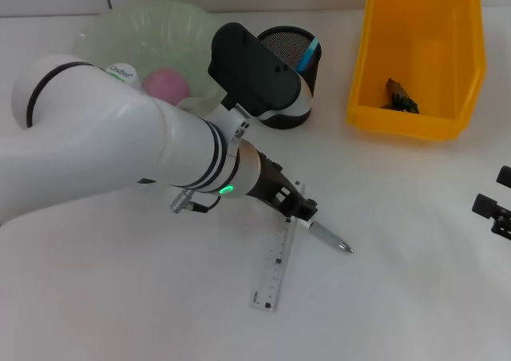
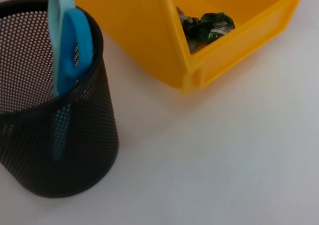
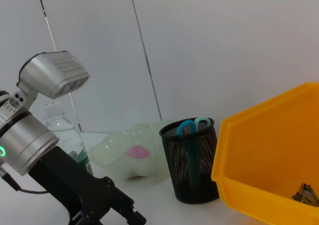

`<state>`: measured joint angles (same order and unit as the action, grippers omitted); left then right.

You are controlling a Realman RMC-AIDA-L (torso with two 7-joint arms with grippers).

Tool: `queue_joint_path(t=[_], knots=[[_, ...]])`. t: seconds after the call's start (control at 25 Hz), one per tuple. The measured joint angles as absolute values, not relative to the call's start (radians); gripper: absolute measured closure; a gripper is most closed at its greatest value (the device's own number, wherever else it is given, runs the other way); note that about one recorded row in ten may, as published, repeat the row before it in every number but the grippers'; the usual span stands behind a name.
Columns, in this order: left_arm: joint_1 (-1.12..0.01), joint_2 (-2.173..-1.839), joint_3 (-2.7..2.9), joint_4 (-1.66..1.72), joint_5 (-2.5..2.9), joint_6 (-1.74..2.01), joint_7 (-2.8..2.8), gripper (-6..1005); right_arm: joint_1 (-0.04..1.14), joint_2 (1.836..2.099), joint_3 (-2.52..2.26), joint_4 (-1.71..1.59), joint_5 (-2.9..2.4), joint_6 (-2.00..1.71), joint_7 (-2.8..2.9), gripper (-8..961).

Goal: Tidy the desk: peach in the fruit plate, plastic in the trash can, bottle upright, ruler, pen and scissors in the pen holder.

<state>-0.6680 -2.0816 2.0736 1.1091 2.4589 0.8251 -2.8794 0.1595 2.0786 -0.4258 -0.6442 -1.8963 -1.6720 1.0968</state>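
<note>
Left gripper (image 1: 307, 214) is down at the table, open over a pen (image 1: 329, 239) whose tip sticks out past the near end of the clear ruler (image 1: 275, 265); the ruler lies flat just in front of the black mesh pen holder (image 1: 289, 75). Blue-handled scissors (image 2: 67, 46) already stand in the holder. Pink peach (image 1: 166, 85) sits in the green fruit plate (image 1: 128, 33) left of the holder. Crumpled plastic (image 1: 399, 97) lies in the yellow bin (image 1: 415, 57) right of the holder. Water bottle (image 3: 62, 130) stands upright beside the plate. Right gripper (image 1: 497, 205) idles far right of the bin; its claw is open.

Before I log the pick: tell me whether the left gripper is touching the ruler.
Cannot tell. In the head view the left gripper sits over the ruler's upper end, hiding any contact or gap.
</note>
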Motion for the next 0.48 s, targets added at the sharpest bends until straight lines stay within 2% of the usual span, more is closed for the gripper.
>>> queue_joint_path(t=[0.48], knots=[[-0.667, -2.082, 2.056, 1.116, 2.434, 0.852, -2.881, 219, 0.160, 2.079, -0.426, -0.645, -1.896, -1.674, 1.106, 260]])
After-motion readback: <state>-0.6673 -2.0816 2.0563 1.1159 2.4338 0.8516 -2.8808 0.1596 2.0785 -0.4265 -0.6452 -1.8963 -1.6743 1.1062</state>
